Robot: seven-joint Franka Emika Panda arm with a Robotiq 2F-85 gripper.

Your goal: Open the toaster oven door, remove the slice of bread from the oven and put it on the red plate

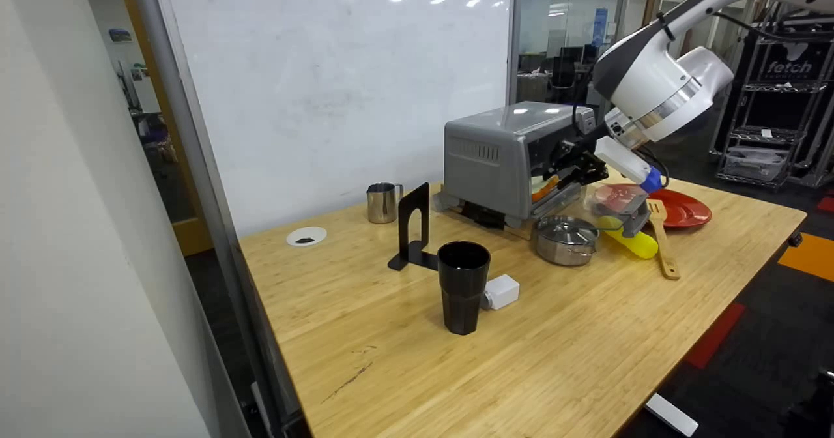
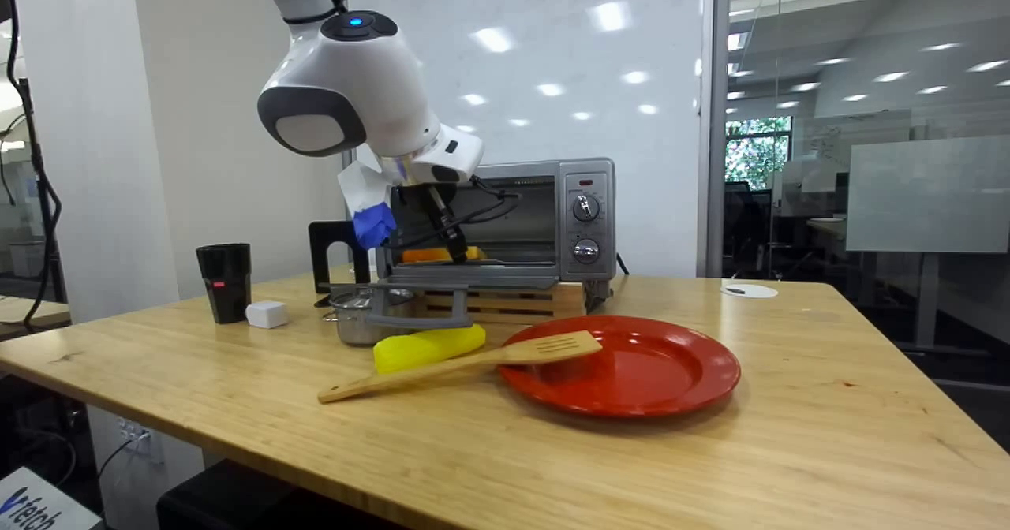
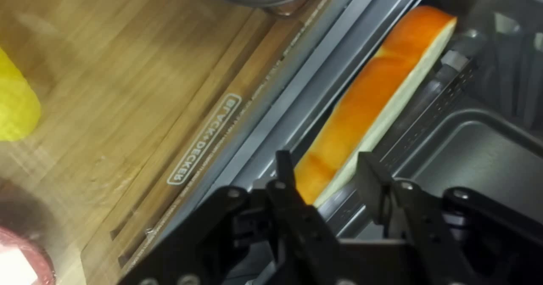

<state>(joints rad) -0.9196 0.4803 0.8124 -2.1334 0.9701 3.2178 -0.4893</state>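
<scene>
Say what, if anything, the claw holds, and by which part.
Cannot tell: one end of the bread shows between the fingers of the claw, but whether they grip it is unclear.

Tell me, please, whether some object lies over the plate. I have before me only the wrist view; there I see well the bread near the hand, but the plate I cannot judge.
Observer: Yes. In both exterior views a spatula lies with its slotted head over the rim of the plate.
Operator: I thank you. Is there also some tall thing standing on the table, which my picture does not show?
Observer: Yes. In both exterior views a black cup stands upright beside a white block.
</scene>
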